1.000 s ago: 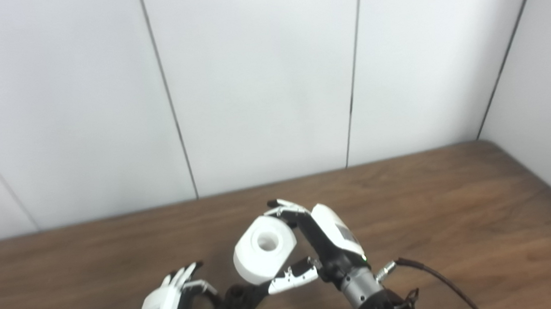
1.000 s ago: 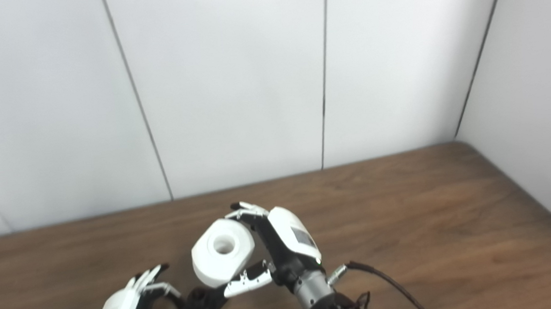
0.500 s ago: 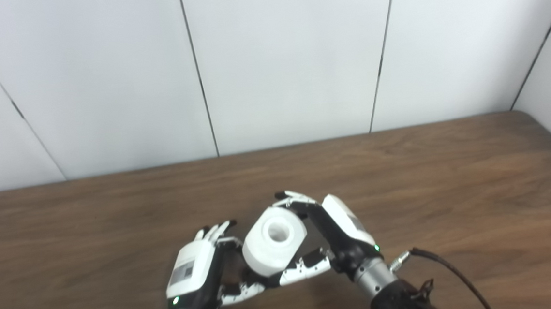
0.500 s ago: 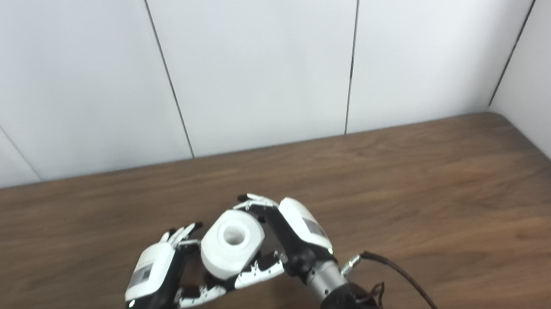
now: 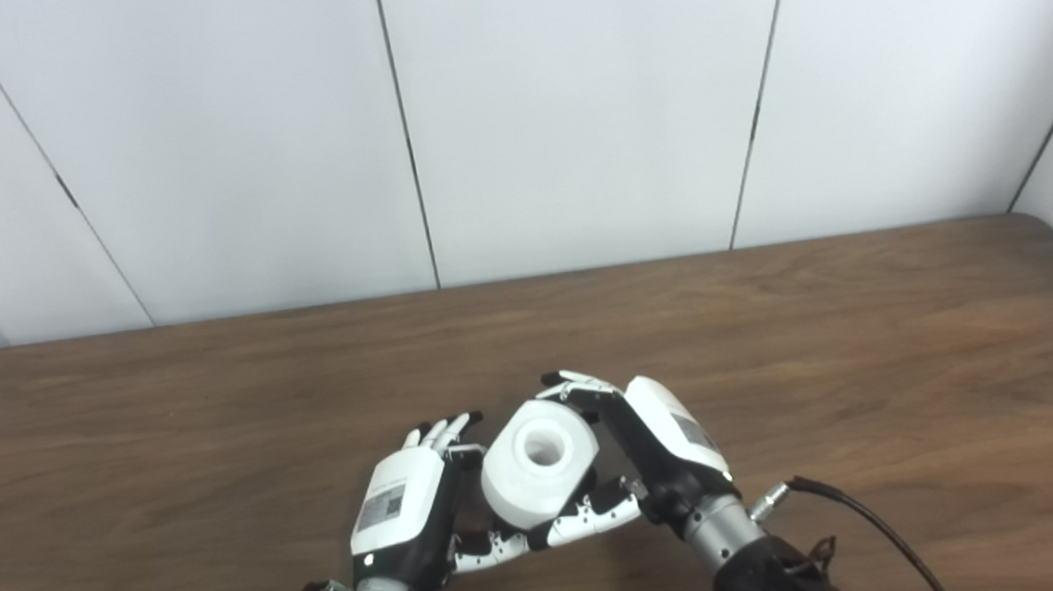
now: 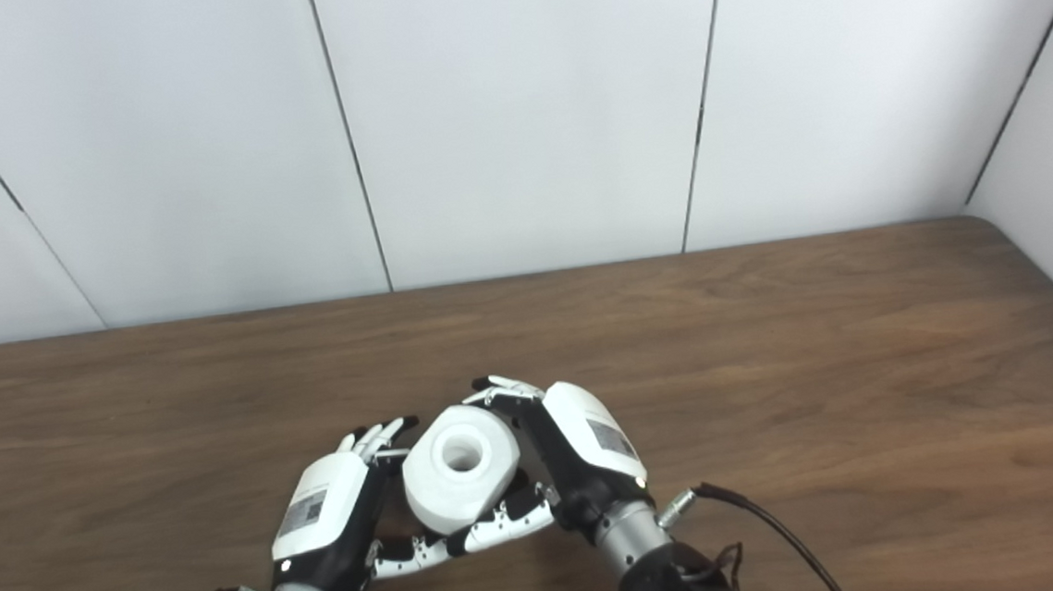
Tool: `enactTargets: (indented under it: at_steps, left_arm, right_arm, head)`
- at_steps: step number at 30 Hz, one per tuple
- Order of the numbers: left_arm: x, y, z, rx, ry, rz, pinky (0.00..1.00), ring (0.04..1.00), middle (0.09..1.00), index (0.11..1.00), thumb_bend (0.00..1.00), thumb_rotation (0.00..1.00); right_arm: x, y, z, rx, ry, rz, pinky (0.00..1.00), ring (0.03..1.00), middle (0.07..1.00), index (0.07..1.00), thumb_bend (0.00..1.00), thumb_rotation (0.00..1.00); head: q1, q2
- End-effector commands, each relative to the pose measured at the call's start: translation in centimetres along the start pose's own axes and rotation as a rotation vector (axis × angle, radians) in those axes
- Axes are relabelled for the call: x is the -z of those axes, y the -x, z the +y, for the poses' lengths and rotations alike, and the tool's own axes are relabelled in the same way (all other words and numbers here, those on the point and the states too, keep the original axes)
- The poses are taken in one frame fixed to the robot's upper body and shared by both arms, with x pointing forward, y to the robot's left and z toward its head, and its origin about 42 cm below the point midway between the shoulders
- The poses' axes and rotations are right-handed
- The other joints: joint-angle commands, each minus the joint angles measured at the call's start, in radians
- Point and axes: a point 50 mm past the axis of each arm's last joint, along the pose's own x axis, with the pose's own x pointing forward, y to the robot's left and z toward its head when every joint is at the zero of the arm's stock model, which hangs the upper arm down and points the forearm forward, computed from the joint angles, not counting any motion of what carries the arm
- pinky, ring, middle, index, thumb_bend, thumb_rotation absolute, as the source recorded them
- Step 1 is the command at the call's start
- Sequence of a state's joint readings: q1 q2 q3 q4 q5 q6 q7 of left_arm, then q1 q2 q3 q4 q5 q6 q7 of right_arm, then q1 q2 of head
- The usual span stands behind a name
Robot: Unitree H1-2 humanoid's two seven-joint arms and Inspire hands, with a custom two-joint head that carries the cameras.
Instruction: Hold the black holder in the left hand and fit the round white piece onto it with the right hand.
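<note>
The round white piece, a thick roll with a hole in its middle, is held in my right hand, fingers over its far side and thumb under its near side. It is tilted, hole facing up and towards me. My left hand is right beside it on the left, palm turned to the roll, thumb reaching under it. The black holder is hidden behind the roll and my left hand; earlier frames show it in that hand. The same scene shows in the right eye view, with the roll between both hands.
The wooden table stretches to the left, right and back of my hands. White wall panels stand along its far edge. A dark cable runs from my right wrist off the bottom edge.
The camera has panned down and left, so the whole picture shifted. The white roll and my left hand have come together; the black holder, seen below the roll a second ago, is now covered.
</note>
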State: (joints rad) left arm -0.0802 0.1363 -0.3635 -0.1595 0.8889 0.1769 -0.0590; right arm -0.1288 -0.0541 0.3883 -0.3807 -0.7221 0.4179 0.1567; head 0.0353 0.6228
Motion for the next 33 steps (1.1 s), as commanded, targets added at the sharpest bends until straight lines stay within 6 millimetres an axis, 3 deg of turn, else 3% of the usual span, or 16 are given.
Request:
enactTargets:
  at_steps: [1, 33]
  left_arm:
    - [-1.25, -0.2, 0.85, -0.041, -0.005, -0.038, 1.0, 0.948, 0.933, 0.483, 0.52, 0.05]
    - [-1.89, 0.17, 1.37, -0.042, 0.009, -0.033, 1.0, 0.957, 0.939, 0.483, 0.52, 0.05]
  right_arm:
    - [-1.51, -0.7, -0.71, 0.058, 0.014, -0.079, 0.73, 0.884, 0.871, 0.478, 0.5, 0.14]
    - [-0.63, -0.11, -0.78, -0.031, 0.098, -0.005, 0.74, 0.895, 0.881, 0.48, 0.5, 0.14]
  head:
    - [0.0, 0.001]
    - [-0.012, 0.063]
